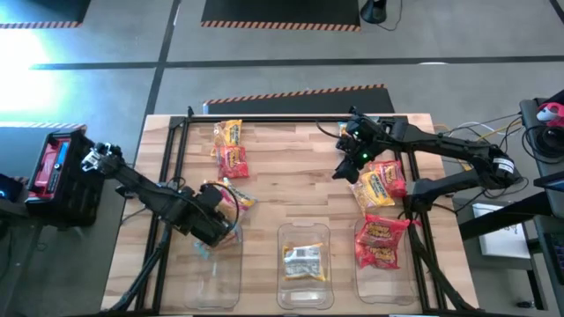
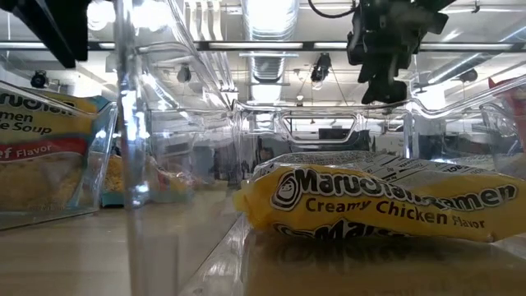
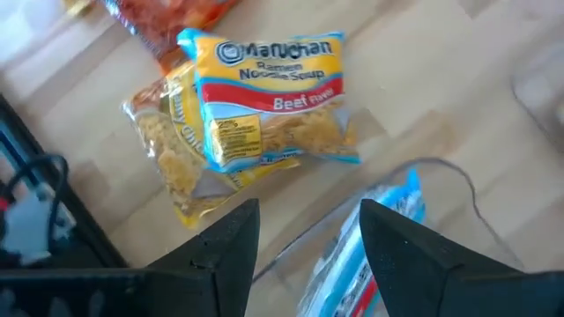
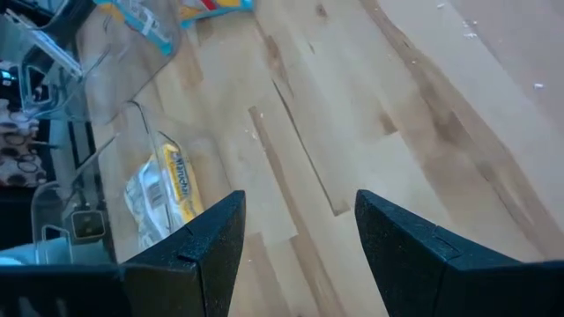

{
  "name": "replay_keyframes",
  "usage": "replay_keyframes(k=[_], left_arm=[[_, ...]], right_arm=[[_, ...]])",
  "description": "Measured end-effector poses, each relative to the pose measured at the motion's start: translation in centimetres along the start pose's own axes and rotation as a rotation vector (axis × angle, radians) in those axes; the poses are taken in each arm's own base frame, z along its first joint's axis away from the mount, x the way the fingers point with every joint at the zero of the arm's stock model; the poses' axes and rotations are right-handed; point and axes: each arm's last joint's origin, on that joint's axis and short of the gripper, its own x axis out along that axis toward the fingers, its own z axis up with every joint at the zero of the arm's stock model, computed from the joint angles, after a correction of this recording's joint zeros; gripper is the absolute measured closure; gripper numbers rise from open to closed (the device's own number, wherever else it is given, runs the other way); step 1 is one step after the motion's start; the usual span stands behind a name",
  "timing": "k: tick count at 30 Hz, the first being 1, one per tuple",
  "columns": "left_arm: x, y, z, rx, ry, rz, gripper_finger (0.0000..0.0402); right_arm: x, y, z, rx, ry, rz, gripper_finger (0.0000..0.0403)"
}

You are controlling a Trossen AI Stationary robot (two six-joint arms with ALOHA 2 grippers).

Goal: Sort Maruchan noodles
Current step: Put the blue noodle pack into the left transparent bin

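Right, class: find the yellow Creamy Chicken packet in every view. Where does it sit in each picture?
High view: the Creamy Chicken packet lies at bottom centre, inside the middle bin.
Low view: close up, filling the lower right foreground.
Left wrist view: not in it.
Right wrist view: lower left, seen through the bin's clear wall.
Shared landmark: the clear middle bin that holds it.

Crinkly flat Maruchan noodles (image 1: 231, 147) lie scattered: red and yellow packets at eleven o'clock and three o'clock. One yellow packet (image 1: 304, 261) lies flat at six o'clock.
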Motion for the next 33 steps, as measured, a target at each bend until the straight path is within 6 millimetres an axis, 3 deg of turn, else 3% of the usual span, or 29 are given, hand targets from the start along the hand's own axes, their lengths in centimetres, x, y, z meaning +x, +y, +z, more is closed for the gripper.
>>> replay_keyframes(k=[8,18,26,33], left_arm=[[3.2,0.4,1.4,-0.167,0.002,-0.033,0.0222],[7.9,2.8,2.9,-0.274,0.099,0.032,0.0222],[11.3,2.7,3.4,-0.270,0.100,-0.103,0.0222],[14.1,3.4,5.1,-0.344,0.020,-0.214,0.0222]], right_arm=[[0.1,0.3,0.5,-0.036,-0.048,0.020,0.0200],[1.7,1.1,0.5,-0.093,-0.130,0.087,0.0200],[2.9,0.5,0.2,-0.063,-0.198,0.122,0.0200],[3.7,-0.2,-0.5,-0.057,-0.209,0.107,0.0200]])
